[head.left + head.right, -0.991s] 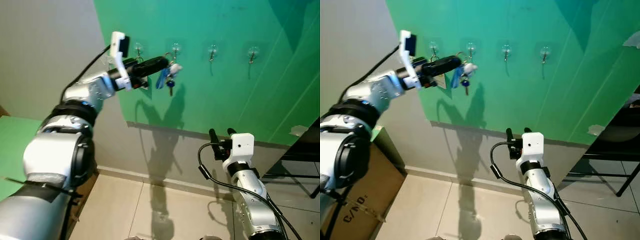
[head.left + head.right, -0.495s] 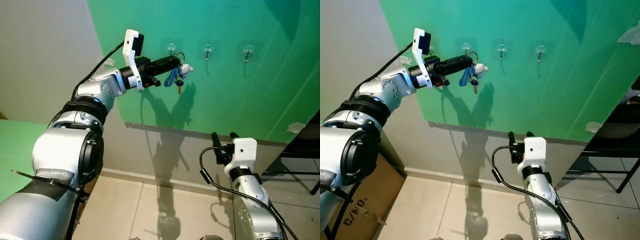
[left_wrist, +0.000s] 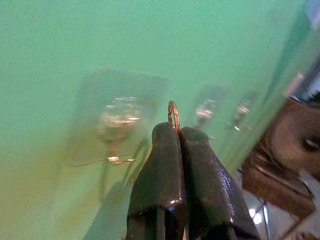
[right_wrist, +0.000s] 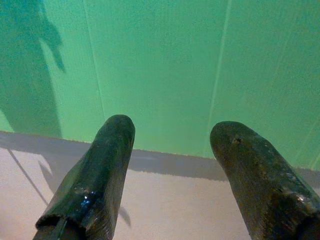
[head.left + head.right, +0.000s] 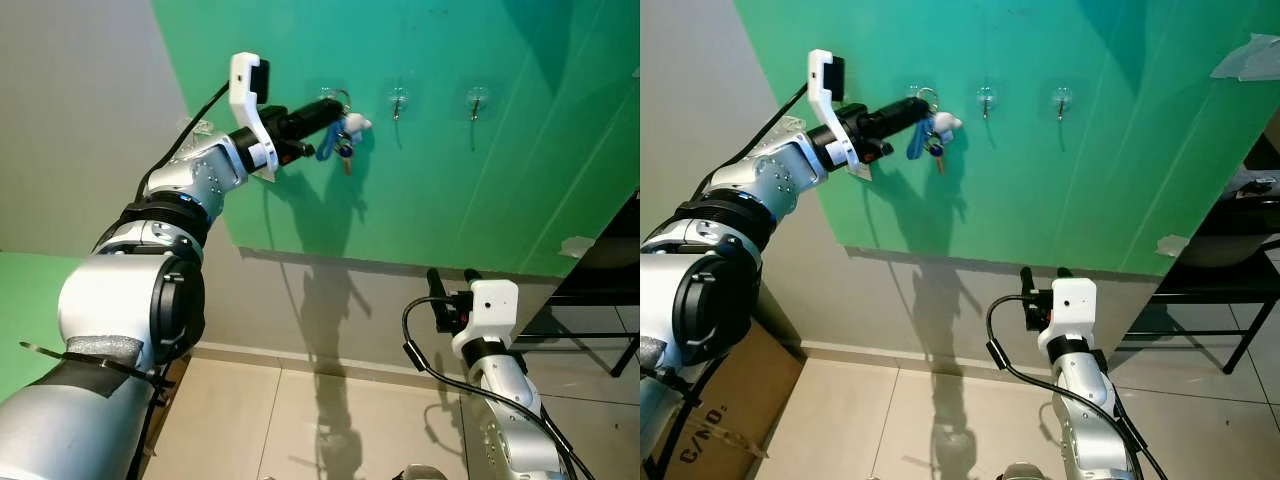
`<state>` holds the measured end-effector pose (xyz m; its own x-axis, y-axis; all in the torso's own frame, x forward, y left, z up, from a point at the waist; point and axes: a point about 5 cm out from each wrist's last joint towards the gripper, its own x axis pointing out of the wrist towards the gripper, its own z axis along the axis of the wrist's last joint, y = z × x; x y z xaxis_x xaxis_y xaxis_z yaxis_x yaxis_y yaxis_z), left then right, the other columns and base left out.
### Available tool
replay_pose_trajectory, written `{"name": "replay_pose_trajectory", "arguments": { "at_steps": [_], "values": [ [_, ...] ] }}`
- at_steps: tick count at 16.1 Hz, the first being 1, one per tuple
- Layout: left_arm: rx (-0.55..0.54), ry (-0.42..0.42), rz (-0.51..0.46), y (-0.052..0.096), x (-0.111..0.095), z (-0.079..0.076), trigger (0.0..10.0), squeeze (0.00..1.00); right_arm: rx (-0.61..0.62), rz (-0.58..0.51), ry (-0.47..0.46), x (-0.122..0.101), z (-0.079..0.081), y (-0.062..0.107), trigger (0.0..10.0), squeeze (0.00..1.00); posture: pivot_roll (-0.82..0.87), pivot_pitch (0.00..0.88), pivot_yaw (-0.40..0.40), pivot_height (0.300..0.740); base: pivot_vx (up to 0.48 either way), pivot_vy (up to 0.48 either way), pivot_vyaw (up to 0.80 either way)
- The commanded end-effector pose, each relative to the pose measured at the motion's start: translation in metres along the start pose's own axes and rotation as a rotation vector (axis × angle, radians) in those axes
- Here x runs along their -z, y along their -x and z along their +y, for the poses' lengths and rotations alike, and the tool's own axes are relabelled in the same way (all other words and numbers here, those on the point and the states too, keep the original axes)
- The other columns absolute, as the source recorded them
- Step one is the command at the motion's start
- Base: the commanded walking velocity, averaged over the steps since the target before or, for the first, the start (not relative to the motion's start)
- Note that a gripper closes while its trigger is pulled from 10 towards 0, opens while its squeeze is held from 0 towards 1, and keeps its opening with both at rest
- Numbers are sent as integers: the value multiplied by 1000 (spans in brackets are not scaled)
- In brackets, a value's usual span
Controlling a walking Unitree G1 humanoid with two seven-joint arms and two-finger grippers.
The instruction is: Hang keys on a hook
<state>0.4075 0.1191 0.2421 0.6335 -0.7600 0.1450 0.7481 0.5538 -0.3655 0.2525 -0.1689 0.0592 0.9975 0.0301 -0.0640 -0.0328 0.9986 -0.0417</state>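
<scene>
The right end effector [image 5: 451, 283] hangs low in front of the robot, its two black fingers [image 4: 95, 185] spread apart with nothing between them; beyond their tips lie the lower edge of the green board and the pale wall beneath it.

The left end effector [image 5: 338, 106] is raised and stretched out to the wall, fingers pressed together and pinching the metal ring [image 3: 173, 112] of the keys [image 5: 343, 142]. The ring pokes out just past the fingertips. The rest of the bunch, with a blue tag [image 5: 915, 143] and a small white charm [image 5: 948, 123], hangs just below the fingertips, close against the green wall.

Right behind the left end effector's tips is a clear stick-on hook [image 3: 118, 125] on the wall; in the wrist view it sits just beside the ring, and whether the ring touches it cannot be told. Further along the wall, on the side away from the left arm, are two more hooks [image 5: 398, 101], [image 5: 477, 99], both well apart from the end effector.

To the far right of the right end effector, a black table [image 5: 1230, 260] stands on the floor beside the wall.
</scene>
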Motion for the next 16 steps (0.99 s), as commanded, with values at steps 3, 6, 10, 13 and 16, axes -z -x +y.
{"name": "replay_pose_trajectory", "arguments": {
  "at_steps": [3,6,10,13,16],
  "values": [
    [-56,26,-57,6,-12,6,10000,0,-2,1,-4,-2,2,1,10000,0,-288,0,134,740,0,0,0],
    [-64,58,-68,12,-9,11,10000,0,-9,11,-4,-1,3,1,10000,0,-280,0,126,740,0,0,0],
    [-63,90,-59,15,0,13,10000,0,-20,15,-1,-2,4,-1,10000,0,-274,0,121,740,0,0,0],
    [18,-28,14,9,8,5,10000,0,-24,20,1,-1,5,-1,10000,0,-274,0,121,740,0,0,0],
    [198,-119,14,-7,-2,-17,10000,0,-22,23,5,0,4,0,10000,0,-277,0,120,740,0,0,0]
  ]
}}
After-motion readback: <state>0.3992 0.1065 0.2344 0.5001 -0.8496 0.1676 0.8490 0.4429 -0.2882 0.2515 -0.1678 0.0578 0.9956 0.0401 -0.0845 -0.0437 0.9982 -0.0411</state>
